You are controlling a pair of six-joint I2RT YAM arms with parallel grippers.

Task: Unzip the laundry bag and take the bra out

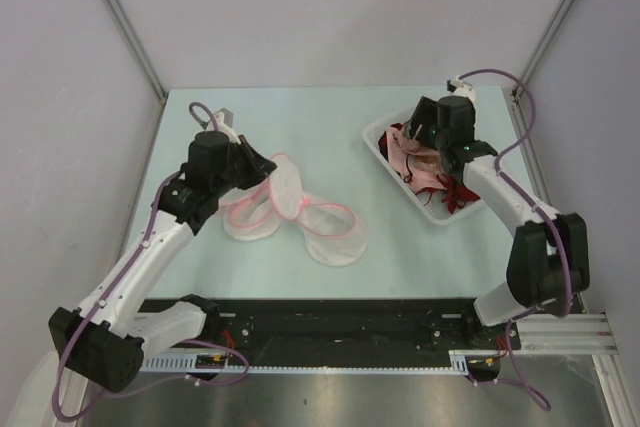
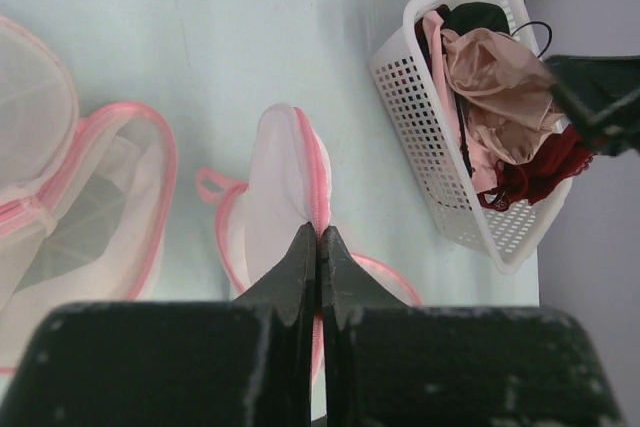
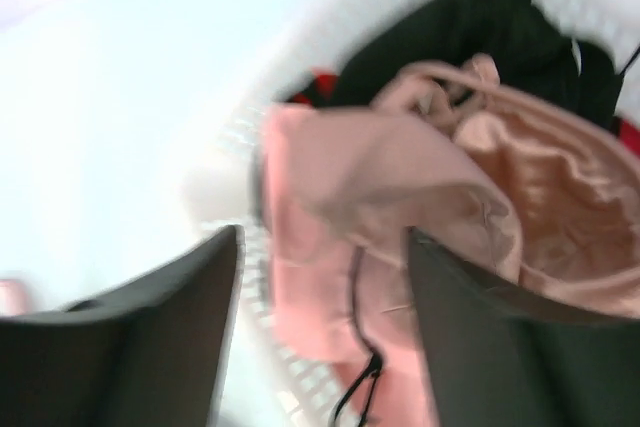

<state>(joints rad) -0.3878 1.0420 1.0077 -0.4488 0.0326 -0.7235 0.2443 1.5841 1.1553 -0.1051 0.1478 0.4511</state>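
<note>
The left fingers (image 2: 312, 247) are clenched on the pink zipper trim (image 2: 318, 172) of the laundry bag (image 2: 275, 172), which lies on the desk (image 1: 300, 127) left of centre. The right fingers (image 1: 415, 135) are spread apart, grasping nothing, above the white basket (image 2: 420, 107). The bra (image 2: 478, 17) lies at one end of the basket, touching a pale pink garment (image 2: 500, 77); a dark red garment (image 2: 545, 167) lies at the other end.

The laundry bag (image 1: 283, 187) lies on the table (image 1: 330, 117), left of the middle, and a second mesh bag (image 1: 335, 232) touches it on the left. The basket (image 2: 420, 107) sits well apart, on the right side toward the back. Clothes are heaped in it: the bra (image 2: 478, 17) at the far end, a silky garment (image 2: 495, 87) in the middle, a lacy garment (image 2: 545, 167) at the near end.
</note>
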